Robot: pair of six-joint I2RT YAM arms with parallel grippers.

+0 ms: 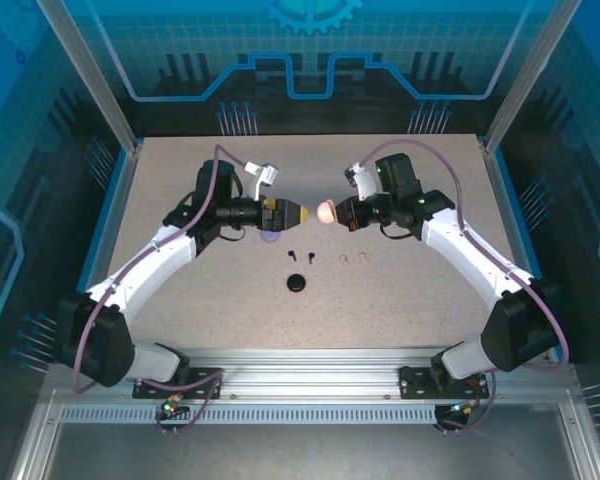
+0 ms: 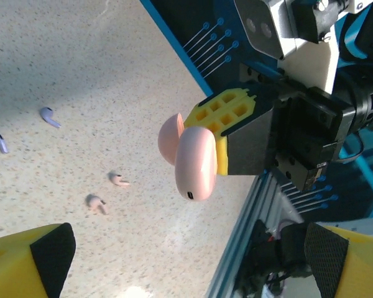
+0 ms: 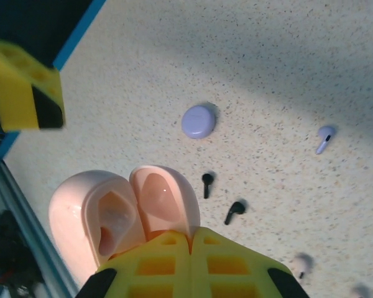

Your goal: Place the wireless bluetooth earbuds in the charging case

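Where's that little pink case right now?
In the top view, the open pink charging case is held above mid-table by the right hand, facing the open left hand; two pink earbuds lie on the table nearby.

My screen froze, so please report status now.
Left fingers open, empty. Right fingers shut on open pink case, held up. Pink earbuds on table, black earbuds nearby.

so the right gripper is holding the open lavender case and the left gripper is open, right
No, the open case in the right gripper is the pale pink case, not lavender, as the right wrist view shows; the lavender case lies shut on the table. The left gripper is open.
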